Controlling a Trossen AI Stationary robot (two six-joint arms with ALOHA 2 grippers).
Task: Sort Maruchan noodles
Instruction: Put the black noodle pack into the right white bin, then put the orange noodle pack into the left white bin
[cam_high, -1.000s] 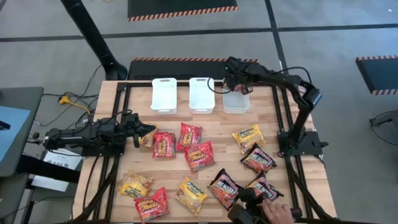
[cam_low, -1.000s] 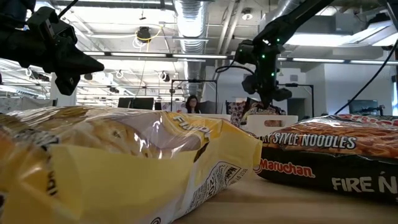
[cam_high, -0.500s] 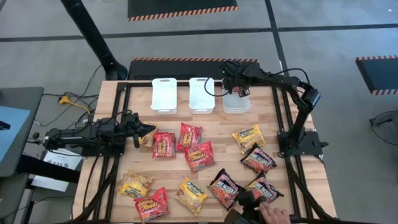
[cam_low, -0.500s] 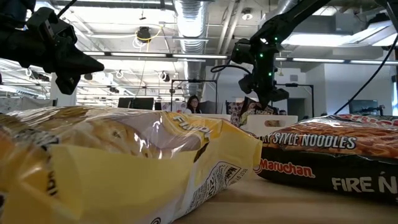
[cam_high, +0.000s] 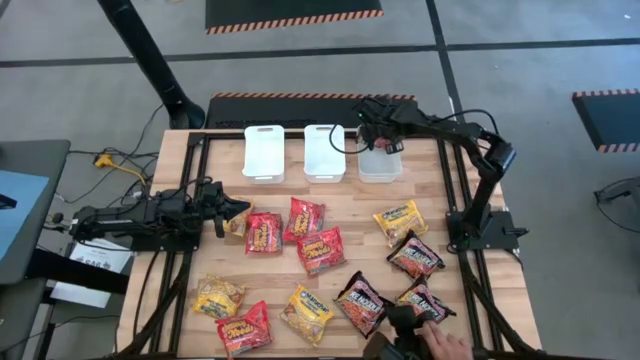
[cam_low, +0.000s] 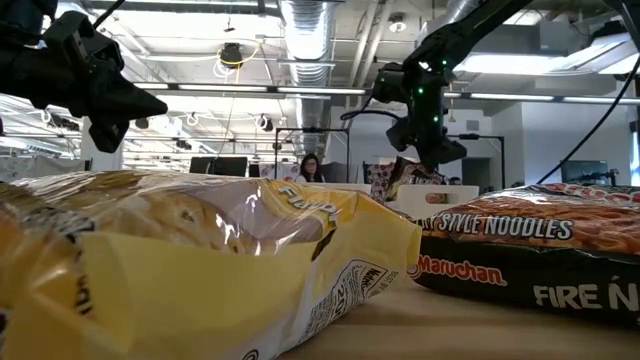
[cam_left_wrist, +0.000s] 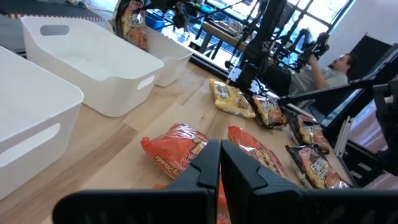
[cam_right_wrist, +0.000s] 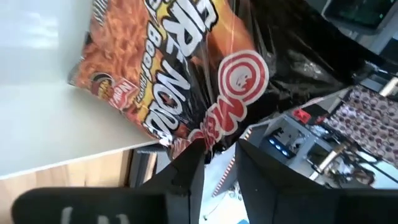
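Observation:
Maruchan noodle packets lie flat across the table: red ones (cam_high: 303, 220), yellow ones (cam_high: 400, 220) and dark ones (cam_high: 415, 257). Three white tubs (cam_high: 324, 150) stand along the far edge. Over the right tub (cam_high: 380, 168), my right gripper (cam_right_wrist: 214, 152) slants down with its fingers parted. A dark packet (cam_right_wrist: 186, 68) hangs upright just below them, down into that tub. My left gripper (cam_left_wrist: 219, 165) is shut and level at the table's left, pointing at the red packets. My right gripper has the dark packet's top edge (cam_right_wrist: 205, 138) lying between its parted fingertips, which come slanting down from above. I cannot tell whether either finger touches it. The packet hangs upright against the tub's inside wall.
A person's hand (cam_high: 445, 342) holds a dark object at the near edge, beside the dark packets. The left tub (cam_high: 263, 152) and the middle tub show nothing inside. Black frame rails (cam_high: 190, 200) run along both sides of the table.
My right gripper has rolled a little at the wrist while staying over the right tub. The dark packet below it has tipped and hangs slightly lower.

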